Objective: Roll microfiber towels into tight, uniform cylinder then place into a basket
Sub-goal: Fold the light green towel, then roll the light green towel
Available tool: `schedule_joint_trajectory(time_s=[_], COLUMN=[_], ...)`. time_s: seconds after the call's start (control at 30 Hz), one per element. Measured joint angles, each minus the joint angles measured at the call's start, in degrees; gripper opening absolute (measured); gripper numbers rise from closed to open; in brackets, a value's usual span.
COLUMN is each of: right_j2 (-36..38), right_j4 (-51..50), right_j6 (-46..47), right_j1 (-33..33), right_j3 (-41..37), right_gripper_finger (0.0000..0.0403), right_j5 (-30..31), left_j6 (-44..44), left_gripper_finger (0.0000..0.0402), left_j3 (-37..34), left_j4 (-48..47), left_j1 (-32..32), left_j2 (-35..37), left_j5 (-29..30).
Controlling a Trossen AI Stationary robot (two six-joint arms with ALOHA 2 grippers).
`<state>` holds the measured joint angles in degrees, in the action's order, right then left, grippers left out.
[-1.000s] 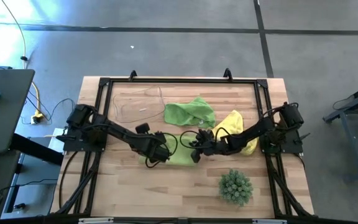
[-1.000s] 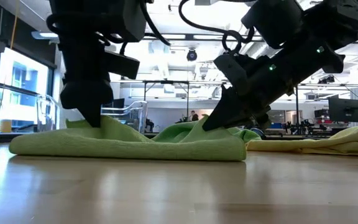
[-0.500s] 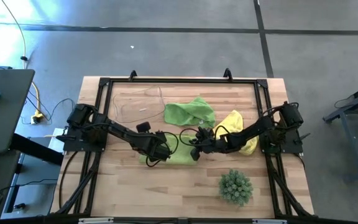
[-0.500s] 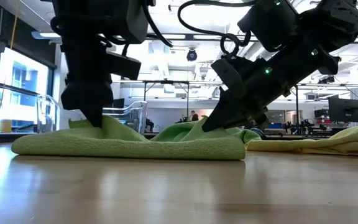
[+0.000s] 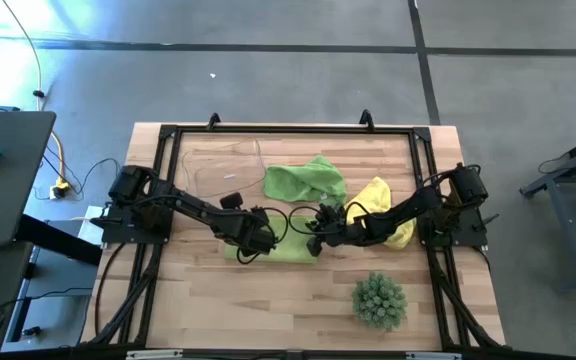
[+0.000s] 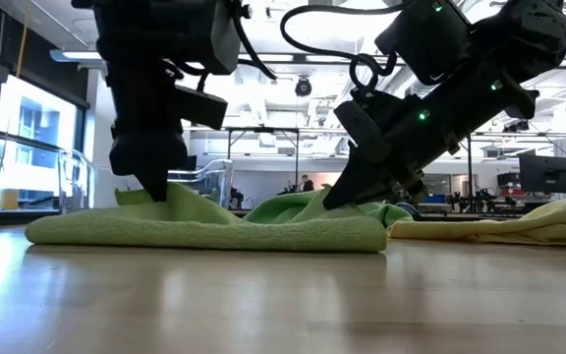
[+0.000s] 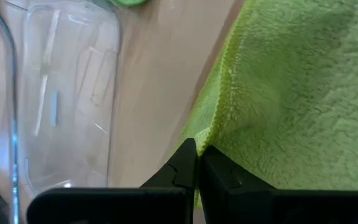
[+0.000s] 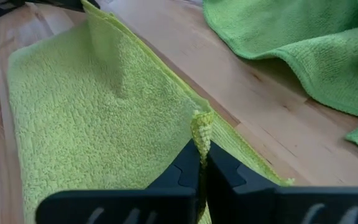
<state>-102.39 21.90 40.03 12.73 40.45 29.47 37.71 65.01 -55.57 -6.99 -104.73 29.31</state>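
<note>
High view, from largest to smallest: we see the wooden table (image 5: 298, 300) inside its dark frame, with the clear basket (image 5: 220, 165) lying at the far left corner and holding nothing we can make out; a second lime towel (image 5: 306, 181) is crumpled at the far middle, the yellow towel (image 5: 378, 195) lies under the right arm, and a spiky green plant (image 5: 379, 300) stands near the front edge. At centre lies the lime green towel (image 5: 286, 249) in hand, folded into a flat band. We judge the current step to be starting the roll: both far-edge corners are pinched and raised. To do it well, we would carry both corners forward level and together, keep the cloth taut between them, and tuck the first turn small so the cylinder ends tight and even. Both arms reach inward from the table's sides and angle down steeply onto the cloth. The left gripper (image 7: 196, 163) has its jaws closed on the towel's left corner; the right gripper (image 8: 201, 163) has its jaws closed on the right corner, which stands up in a small peak
</note>
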Motion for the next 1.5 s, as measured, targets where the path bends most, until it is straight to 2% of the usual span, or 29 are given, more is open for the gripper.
schedule_joint_trajectory(time_s=[0.1,0.33,0.43,0.67,1.07,1.23,1.37,1.5], right_j2=[0.0,1.1,3.3,5.2,-0.9,-1.1,-1.1,-1.1], right_j4=[0.0,-0.9,-2.8,-1.6,-1.4,-1.5,-1.9,-1.9], right_j6=[-0.6,-1.9,-1.9,-2.6,2.5,2.4,2.5,2.7], right_j1=[0.0,0.0,0.0,0.8,1.4,1.4,1.4,1.4], right_j3=[0.0,0.0,0.0,0.0,0.0,0.0,0.0,0.0], right_gripper_finger=[0.0015,0.0090,0.0111,0.0117,0.0117,0.0117,0.0117,0.0117], right_j5=[-0.1,-1.5,-2.8,-3.2,-3.8,-3.8,-3.8,-4.3], left_j6=[0.0,-0.9,-0.9,-0.9,-2.0,-2.4,-1.6,2.1], left_gripper_finger=[0.0001,0.0001,0.0001,0.0001,0.0003,0.0042,0.0088,0.0118], left_j3=[0.0,0.0,0.0,0.0,0.0,0.0,0.1,2.3], left_j4=[0.0,0.0,0.2,0.6,-0.1,-1.7,-8.0,-14.2], left_j1=[0.0,0.0,0.0,0.0,0.0,0.0,0.0,0.0], left_j2=[0.0,0.0,0.0,0.0,0.0,0.0,0.0,0.0], left_j5=[-0.4,-0.4,-0.4,-0.4,-0.7,-0.4,0.3,-3.2])
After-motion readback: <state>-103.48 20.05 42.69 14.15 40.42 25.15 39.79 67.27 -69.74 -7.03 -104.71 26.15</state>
